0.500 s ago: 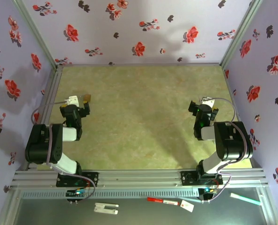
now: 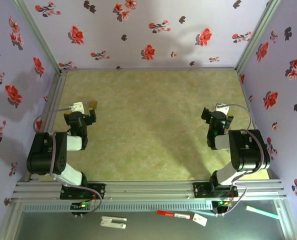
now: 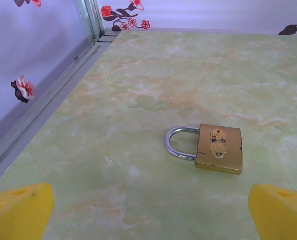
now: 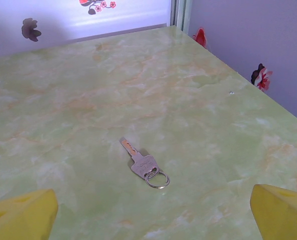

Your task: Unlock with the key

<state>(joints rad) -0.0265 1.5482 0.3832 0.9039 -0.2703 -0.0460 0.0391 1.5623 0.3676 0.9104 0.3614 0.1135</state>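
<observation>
Tagger: Nothing has moved since the frame half a second back. Both arms and the lock sit exactly where they were.

Lead: Left side, quick.

Tagger: The left gripper [image 3: 149, 212] is low over the table [image 3: 153, 75] with its jaws spread wide. Its yellow pads [image 3: 21, 209] sit at the bottom corners of the wrist view, with nothing between them. The padlock [image 3: 219, 149] lies flat ahead, clear of both pads and nearer the right one. Its brass body is to the right, and the shackle points left and looks seated in the body.

Lead: And from above?

Tagger: The padlock is on the left part of the table, just beyond the left gripper and near the flowered wall [image 2: 18, 75].

Lead: Right side?

Tagger: The right gripper [image 4: 151, 214] is also spread wide and empty. The key [image 4: 138, 161] lies flat on the table ahead of it, roughly centred between the pads and touching neither. Its blade points away and slightly left, with the ring at the near end.

Lead: Key versus lock?

Tagger: Well apart, each in front of its own arm on opposite sides of the table.
</observation>
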